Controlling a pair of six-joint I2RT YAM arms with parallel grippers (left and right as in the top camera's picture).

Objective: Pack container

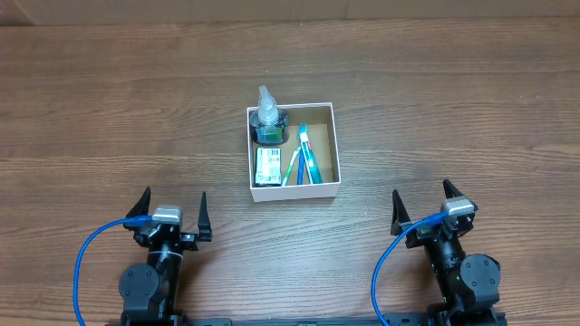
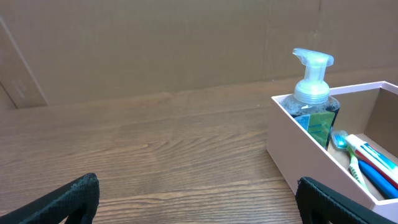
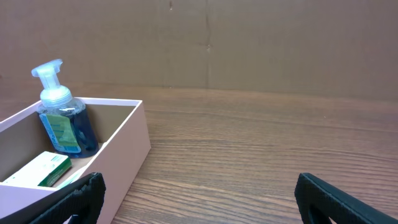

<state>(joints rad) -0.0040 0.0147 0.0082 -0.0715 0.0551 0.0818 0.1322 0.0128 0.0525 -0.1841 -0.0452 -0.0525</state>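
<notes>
Evidently the packing looks close to finished, so your job now is mostly restraint. The square shallow white-walled container (image 1: 294, 192) with a brown cardboard floor sits mid-surface, well ahead of both arms. Inside it, the clear pump bottle of blue liquid (image 1: 268, 118) stands upright in the far left corner. The small green-and-white carton (image 1: 267, 167) lies in front of it, and the blue and green toothbrushes (image 1: 304, 158) lie alongside. No loose item shows on the brown wooden surface (image 1: 109, 109). Your left fingers (image 1: 205, 217) and right fingers (image 1: 398, 213) are spread wide and hold nothing. If you tidy anything, come down from above, clear of the thin walls, and avoid nudging the tall bottle, which would probably tip easily.
</notes>
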